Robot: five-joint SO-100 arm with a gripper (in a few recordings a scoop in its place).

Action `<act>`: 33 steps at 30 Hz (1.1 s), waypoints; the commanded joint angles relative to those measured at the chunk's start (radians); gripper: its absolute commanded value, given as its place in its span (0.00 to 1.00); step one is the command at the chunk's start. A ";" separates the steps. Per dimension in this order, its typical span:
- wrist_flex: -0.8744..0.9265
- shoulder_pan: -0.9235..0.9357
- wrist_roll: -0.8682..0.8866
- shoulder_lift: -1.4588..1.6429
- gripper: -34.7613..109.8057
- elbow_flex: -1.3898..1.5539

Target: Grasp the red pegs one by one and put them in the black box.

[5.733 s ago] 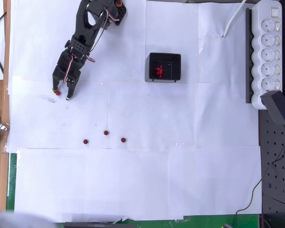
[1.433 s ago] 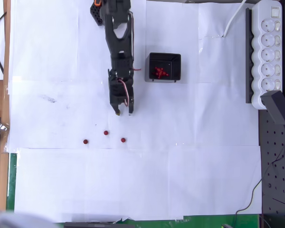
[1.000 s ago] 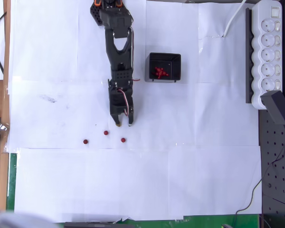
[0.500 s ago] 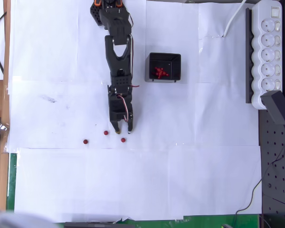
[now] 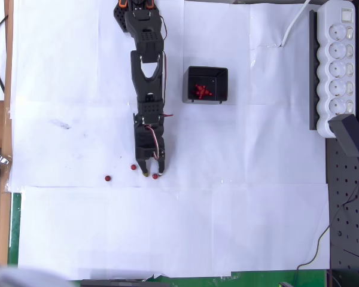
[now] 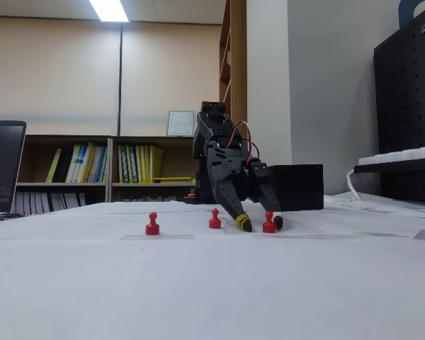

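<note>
Gripper (image 5: 152,174) was down at the paper, fingers spread apart, with one red peg (image 6: 269,224) standing between the tips, not yet pinched. Two more red pegs (image 5: 133,167) (image 5: 107,178) stood on the paper to its left in the overhead view. Black box (image 5: 222,84) sat well apart, several pegs inside.

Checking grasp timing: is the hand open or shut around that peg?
Open: in the fixed view the hand has one fingertip on each side of an upright red peg.

The gripper (image 6: 258,225) stands spread around 1 of 3 red pegs (image 6: 269,223), apparently not touching it.
</note>
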 commanded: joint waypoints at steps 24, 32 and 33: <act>0.008 -0.040 -0.023 0.032 0.31 0.041; 0.026 -0.044 -0.055 0.017 0.24 0.040; 0.041 -0.044 -0.066 0.009 0.24 0.040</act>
